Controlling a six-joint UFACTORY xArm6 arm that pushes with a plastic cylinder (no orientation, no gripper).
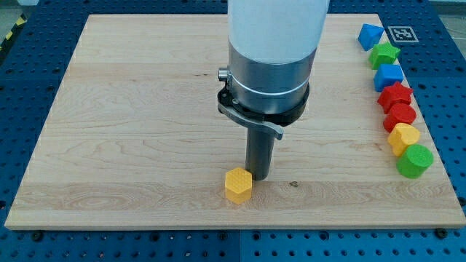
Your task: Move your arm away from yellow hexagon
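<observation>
Yellow hexagon point(238, 185) flat-topped, no clear long axis, my tip point(259, 177) just right, no claw.

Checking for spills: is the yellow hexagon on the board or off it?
On: the yellow hexagon sits on the wooden board, beside my tip.

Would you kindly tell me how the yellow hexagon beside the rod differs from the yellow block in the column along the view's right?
The yellow hexagon sits alone near the board's bottom centre; the yellow block is packed in a column between a red block and a green block. My tip stands just right of the hexagon, far from the other. Both are small and yellow.
</observation>
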